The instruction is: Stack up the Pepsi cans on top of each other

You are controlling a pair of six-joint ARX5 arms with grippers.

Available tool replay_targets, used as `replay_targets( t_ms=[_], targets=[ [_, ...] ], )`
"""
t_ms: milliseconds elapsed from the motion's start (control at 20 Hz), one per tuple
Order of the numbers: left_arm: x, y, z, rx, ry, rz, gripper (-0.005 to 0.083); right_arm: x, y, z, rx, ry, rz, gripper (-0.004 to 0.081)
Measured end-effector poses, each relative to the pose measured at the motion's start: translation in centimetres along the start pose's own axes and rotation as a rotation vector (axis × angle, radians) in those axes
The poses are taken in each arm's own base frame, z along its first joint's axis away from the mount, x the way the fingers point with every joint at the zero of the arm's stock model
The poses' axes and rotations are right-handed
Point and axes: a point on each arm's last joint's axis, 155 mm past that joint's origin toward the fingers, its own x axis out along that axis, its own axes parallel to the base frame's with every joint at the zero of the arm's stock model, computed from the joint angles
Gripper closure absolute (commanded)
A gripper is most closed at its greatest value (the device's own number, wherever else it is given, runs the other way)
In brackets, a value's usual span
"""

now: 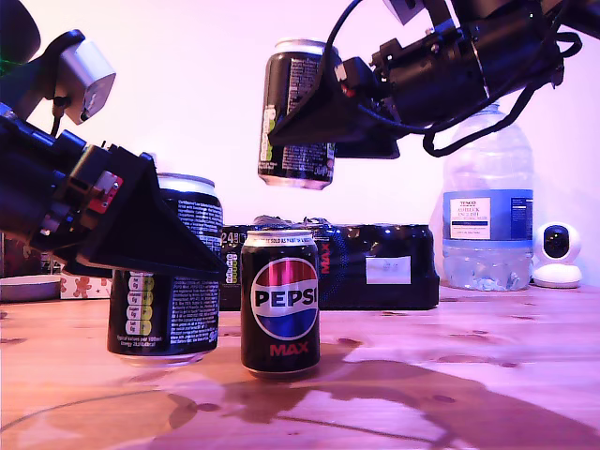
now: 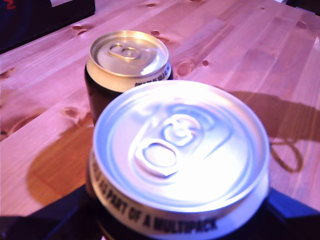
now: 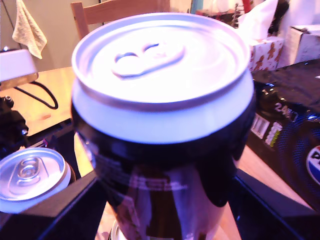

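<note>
Three Pepsi cans are in play. The middle can (image 1: 280, 302) stands upright on the wooden table (image 1: 469, 375), logo facing the exterior camera, free of both grippers.

The raised can (image 1: 298, 114) hangs in the air above and slightly toward the exterior view's right of that middle one, well clear of its rim, tilted a little. My second gripper (image 1: 323, 117) has it clamped around the body, jaws closed onto its sides; in the second wrist view the raised can (image 3: 162, 125) fills the frame, lid up.

The third can (image 1: 173, 272) is held slightly above the table just beside the middle one, on the exterior view's left, nutrition text showing. My first gripper (image 1: 155, 239) grips it, its black fingers pressed against the sides; in the first wrist view this can's lid (image 2: 180, 150) sits close between the jaws, with the middle can (image 2: 127, 62) standing beyond it.

Behind the cans lies the black shrink-wrapped multipack (image 1: 375, 267). Toward the exterior view's right stand a large clear water bottle (image 1: 487, 206) and a small white camera (image 1: 559, 255). A wooden chair back (image 3: 120, 12) shows in the second wrist view
</note>
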Motion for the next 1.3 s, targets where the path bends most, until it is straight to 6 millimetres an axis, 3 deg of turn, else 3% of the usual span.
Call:
replay_targets(
  t_ms=[250, 950, 1300],
  targets=[
    [-0.2, 0.8, 0.1, -0.009, -0.006, 0.020, 0.0419, 0.9, 0.0, -1.6, 0.018, 0.028, 0.010, 0.0309],
    [-0.4, 1.3, 0.2, -0.014, -0.012, 0.034, 0.0419, 2.2, 1.6, -2.9, 0.022, 0.064, 0.044, 0.0309],
    [-0.4, 1.3, 0.2, -0.014, -0.012, 0.033, 0.0419, 2.2, 1.3, -3.1, 0.000, 0.071, 0.024, 0.0309]
  ],
)
